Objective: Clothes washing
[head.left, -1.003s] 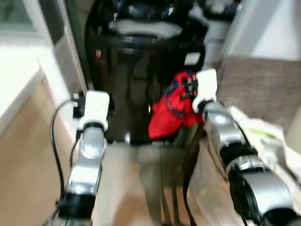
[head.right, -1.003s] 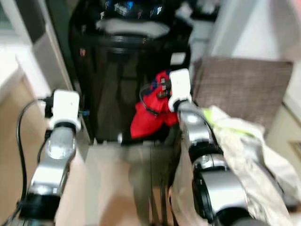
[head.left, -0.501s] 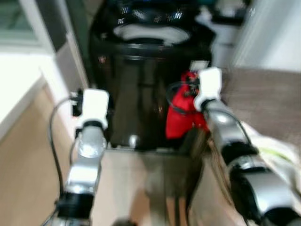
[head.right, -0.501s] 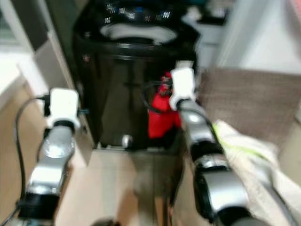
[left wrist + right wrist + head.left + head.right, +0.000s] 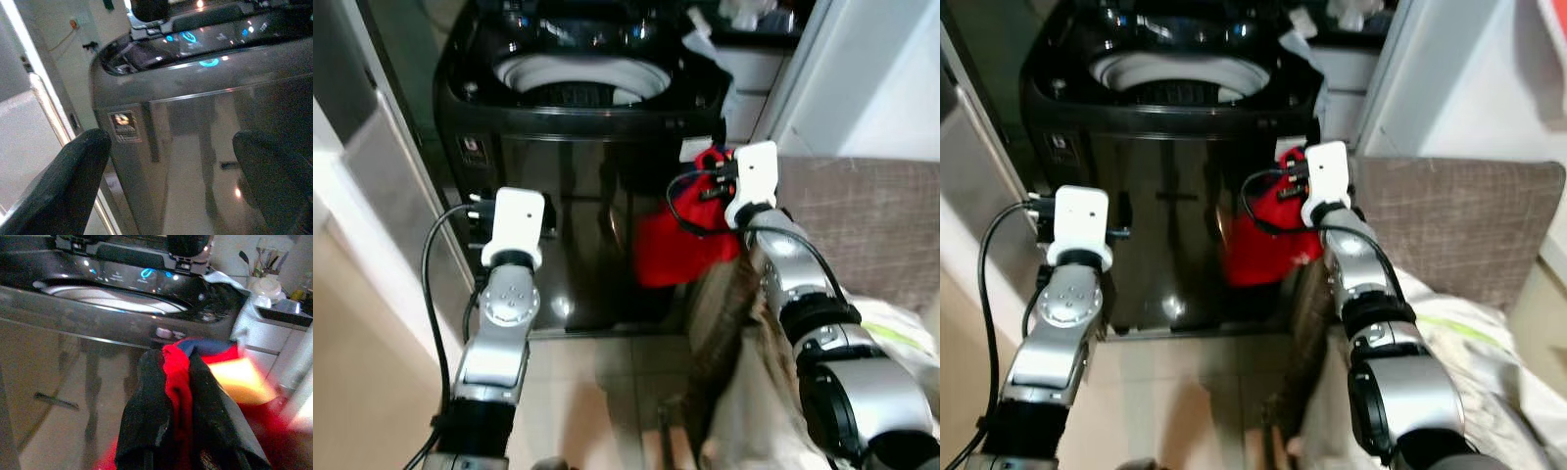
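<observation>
Before the black washing machine (image 5: pixel 578 147), tiled floor (image 5: pixel 597 392).

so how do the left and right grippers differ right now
The right gripper is shut on a red garment, its fingers pinching the cloth; the left gripper is open and holds nothing. The right gripper is raised near the black washing machine's top right corner, while the left gripper sits lower, facing the machine's glossy front by its left edge. Both have black fingers and point toward the machine.
</observation>
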Motion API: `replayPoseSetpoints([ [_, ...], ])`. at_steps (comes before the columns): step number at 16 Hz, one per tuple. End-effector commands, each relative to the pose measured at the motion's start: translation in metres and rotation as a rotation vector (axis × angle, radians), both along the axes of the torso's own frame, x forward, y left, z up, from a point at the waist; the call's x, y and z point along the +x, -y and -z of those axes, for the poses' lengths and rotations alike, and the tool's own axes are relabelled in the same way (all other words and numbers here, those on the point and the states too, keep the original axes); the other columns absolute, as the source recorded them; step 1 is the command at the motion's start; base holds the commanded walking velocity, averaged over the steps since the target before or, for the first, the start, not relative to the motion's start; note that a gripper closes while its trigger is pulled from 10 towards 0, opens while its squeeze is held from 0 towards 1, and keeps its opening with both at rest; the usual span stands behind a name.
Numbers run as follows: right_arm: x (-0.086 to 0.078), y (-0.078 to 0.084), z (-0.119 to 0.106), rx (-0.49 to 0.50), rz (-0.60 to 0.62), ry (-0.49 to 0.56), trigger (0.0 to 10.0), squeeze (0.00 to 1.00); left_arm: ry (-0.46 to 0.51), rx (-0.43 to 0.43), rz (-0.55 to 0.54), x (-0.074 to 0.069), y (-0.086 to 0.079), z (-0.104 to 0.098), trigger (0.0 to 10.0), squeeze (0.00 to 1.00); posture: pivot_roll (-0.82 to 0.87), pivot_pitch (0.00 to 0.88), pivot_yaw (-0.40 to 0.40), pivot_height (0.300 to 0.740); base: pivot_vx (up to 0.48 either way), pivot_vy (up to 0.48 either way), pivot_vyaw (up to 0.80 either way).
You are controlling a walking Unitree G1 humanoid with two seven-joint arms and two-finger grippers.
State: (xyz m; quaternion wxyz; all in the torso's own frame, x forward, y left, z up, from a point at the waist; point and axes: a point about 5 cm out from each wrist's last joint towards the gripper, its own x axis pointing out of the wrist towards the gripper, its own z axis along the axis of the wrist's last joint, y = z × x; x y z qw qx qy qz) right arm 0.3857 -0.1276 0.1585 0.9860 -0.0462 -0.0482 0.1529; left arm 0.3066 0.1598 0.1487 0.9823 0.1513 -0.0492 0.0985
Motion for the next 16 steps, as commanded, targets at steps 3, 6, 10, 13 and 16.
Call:
replayPoseSetpoints([
  [3,0.008,-0.04,-0.067,0.053,-0.175,0.206,10.0,0.0,0.052,-0.034,0.025,-0.005,0.003,-0.006,10.0,0.0,0.05,0.0,-0.066,0.74,0.295,0.38,0.0],
  [6,0.008,-0.037,-0.061,0.064,-0.154,0.188,10.0,0.0,0.041,-0.02,0.045,-0.004,0.006,-0.005,10.0,0.0,0.04,0.0,-0.054,0.74,0.331,0.26,0.0],
  [10,0.014,-0.024,-0.087,0.069,-0.079,0.273,10.0,0.0,0.045,0.017,0.074,-0.002,0.009,-0.007,10.0,0.0,0.04,0.0,-0.054,0.74,0.464,0.0,0.0],
  [13,0.002,-0.012,-0.038,0.026,-0.093,0.136,10.0,0.0,-0.029,0.053,0.033,-0.002,0.005,0.005,10.0,0.0,0.06,0.0,-0.076,0.74,0.156,0.0,0.0],
  [16,-0.04,0.019,0.047,-0.039,-0.036,-0.061,10.0,0.0,-0.097,0.043,0.072,-0.005,0.003,0.017,10.0,0.0,0.04,0.0,-0.08,0.74,0.0,0.0,0.0],
])
